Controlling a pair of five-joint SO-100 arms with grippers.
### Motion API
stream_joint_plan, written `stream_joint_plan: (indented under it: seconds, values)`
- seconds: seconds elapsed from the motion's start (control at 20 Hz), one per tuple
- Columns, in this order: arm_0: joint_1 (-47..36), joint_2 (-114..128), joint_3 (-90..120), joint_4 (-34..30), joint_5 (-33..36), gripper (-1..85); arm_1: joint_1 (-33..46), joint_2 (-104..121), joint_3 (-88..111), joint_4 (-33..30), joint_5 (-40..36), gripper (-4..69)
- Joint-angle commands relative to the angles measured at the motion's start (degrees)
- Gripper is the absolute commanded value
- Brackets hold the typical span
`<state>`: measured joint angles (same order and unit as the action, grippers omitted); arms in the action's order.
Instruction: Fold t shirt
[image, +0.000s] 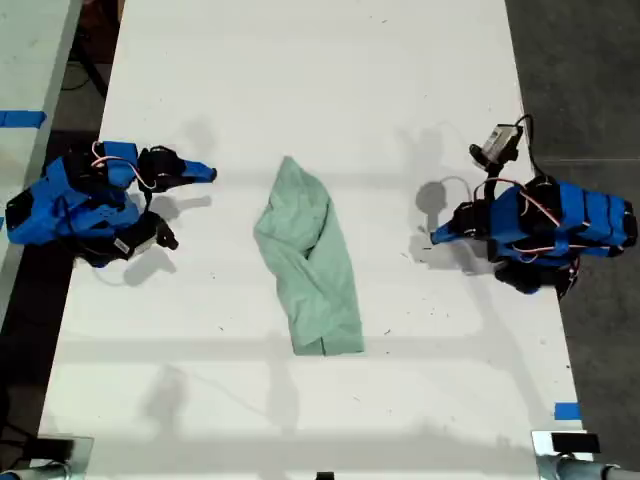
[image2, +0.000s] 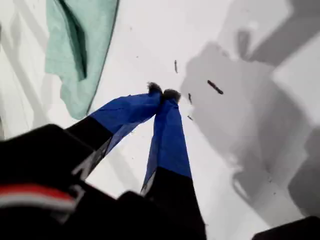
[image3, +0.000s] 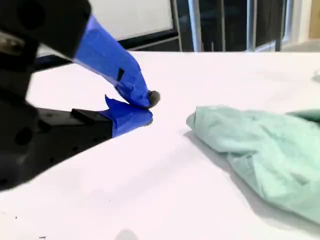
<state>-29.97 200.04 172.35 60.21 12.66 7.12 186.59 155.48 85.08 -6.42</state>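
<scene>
Both grippers (image2: 162, 93) (image3: 147, 107) closed, empty | t shirt (image: 308, 258) folded, mid-table

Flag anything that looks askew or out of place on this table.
The t shirt lies mid-table as a wrinkled, slanted bundle, not a neat fold. My first gripper and my second gripper are both shut, apart from it. Small dark specks mark the table. Nothing looks damaged.

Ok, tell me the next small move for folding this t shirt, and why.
Probably open my second hand and ease it toward the near end of the t shirt. Both it and my first hand are shut on nothing, apart from the cloth, which lies bunched mid-table; the second hand's tips point at that end.
</scene>
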Motion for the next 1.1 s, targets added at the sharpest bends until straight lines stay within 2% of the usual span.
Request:
stream_joint_plan:
  seconds: [0.0, 0.2, 0.3, 0.4, 0.5, 0.65, 0.7, 0.85, 1.05]
  values:
    - [7.2, -17.8, -12.3, -4.8, -5.7, -0.3, -8.6, -20.7, -13.5, -7.6, 6.6, 0.6]
    - [22.3, -48.6, -25.8, -21.5, -10.1, -0.3, -18.5, -59.9, -41.1, -10.7, 9.9, -0.7]
    - [30.4, -68.2, -37.5, -24.3, -14.0, -0.3, -22.2, -76.0, -56.3, -8.3, 10.7, -0.5]
    - [36.4, -85.3, -51.9, -21.1, -18.3, -0.4, -25.3, -89.3, -70.2, -4.0, 12.0, 2.2]
    - [40.1, -100.0, -67.4, -13.0, -25.5, -0.4, -27.2, -98.2, -78.4, -3.6, 12.3, 11.8]
    - [43.4, -117.0, -89.8, -6.2, -24.1, 0.2, -27.9, -106.8, -85.5, -4.0, 10.7, 22.0]
    - [43.7, -121.9, -96.6, -2.4, -24.0, 3.5, -27.6, -108.7, -86.8, -4.5, 10.1, 24.6]
    - [44.5, -131.4, -106.4, 2.6, -24.7, 13.7, -27.3, -112.2, -89.2, -5.5, 9.1, 25.1]
    - [46.0, -134.8, -110.0, 2.7, -23.6, 15.1, -27.2, -113.0, -89.2, -5.7, 9.1, 24.5]
